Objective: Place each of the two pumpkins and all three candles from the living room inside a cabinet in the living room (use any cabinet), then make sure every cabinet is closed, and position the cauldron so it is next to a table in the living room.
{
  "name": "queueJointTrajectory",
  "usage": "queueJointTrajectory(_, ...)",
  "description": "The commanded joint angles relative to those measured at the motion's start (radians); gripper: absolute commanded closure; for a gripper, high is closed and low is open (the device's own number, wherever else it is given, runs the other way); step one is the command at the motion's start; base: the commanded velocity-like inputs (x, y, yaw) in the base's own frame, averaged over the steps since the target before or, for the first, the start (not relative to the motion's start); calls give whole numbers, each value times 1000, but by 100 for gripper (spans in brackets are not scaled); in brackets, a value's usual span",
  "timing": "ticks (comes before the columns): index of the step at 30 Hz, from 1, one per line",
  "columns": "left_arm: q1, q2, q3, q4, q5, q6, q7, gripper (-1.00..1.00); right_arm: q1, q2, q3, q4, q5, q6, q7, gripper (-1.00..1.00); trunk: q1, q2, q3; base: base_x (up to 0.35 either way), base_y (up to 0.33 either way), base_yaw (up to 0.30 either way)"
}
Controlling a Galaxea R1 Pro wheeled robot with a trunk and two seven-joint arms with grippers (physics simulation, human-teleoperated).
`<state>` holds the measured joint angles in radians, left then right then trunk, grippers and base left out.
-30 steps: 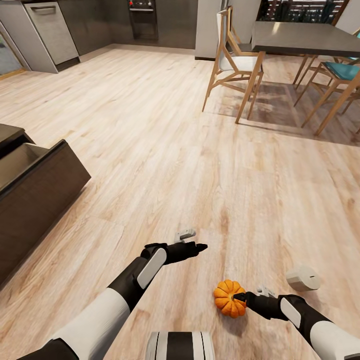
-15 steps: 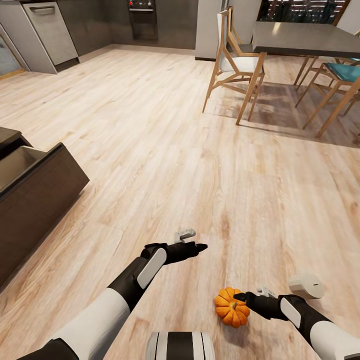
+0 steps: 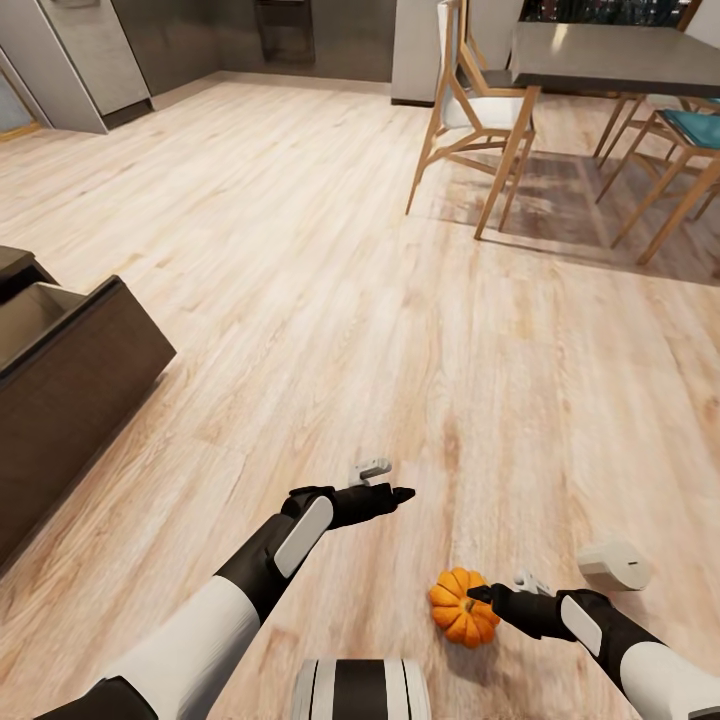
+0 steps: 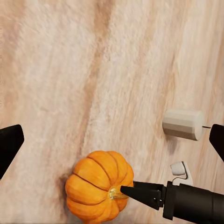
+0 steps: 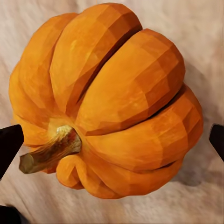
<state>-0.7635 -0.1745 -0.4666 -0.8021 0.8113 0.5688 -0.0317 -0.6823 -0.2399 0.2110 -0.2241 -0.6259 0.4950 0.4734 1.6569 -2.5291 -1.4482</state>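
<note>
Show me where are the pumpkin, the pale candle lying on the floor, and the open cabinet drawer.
pumpkin (image 3: 462,612): head view, on its orange ribbed side.
candle (image 3: 614,565): head view, on its pale side.
cabinet drawer (image 3: 85,375): head view, on its dark front panel.

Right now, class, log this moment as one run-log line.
right hand: open, at pumpkin stem | left hand: open, empty | pumpkin: on floor | candle: lying beside | cabinet: drawer open

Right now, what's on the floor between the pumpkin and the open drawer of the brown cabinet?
In the head view, only bare wood floor lies between the pumpkin and the cabinet; the left gripper hangs over that stretch.
</note>
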Motion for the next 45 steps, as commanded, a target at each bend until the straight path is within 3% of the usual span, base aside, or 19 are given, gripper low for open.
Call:
queueJointTrajectory(1, 0, 0, 0, 0, 0, 3, -2, -100, 0, -1, 7, -1, -8, 4, 1, -100, 0, -1, -5, 0, 0, 0)
queueJointTrajectory(9, 0, 0, 0, 0, 0, 3, -2, -100, 0, -1, 7, 0, -8, 4, 1, -100, 4, -2, -36, 0, 0, 0)
queueJointTrajectory(23, 0, 0, 0, 0, 0, 3, -2, -100, 0, -1, 7, 0, -8, 4, 1, -100, 4, -2, -36, 0, 0, 0)
queueJointTrajectory(28, 0, 0, 0, 0, 0, 3, -2, -100, 0, -1, 7, 0, -8, 4, -1, -100, 6, -4, -55, 0, 0, 0)
queueJointTrajectory(29, 0, 0, 0, 0, 0, 3, -2, -100, 0, -1, 7, 1, -8, 4, -1, 100, 6, -4, -55, 0, 0, 0)
queueJointTrajectory(45, 0, 0, 0, 0, 0, 3, -2, -100, 0, -1, 7, 6, -9, 4, 1, 100, 6, -4, -55, 0, 0, 0)
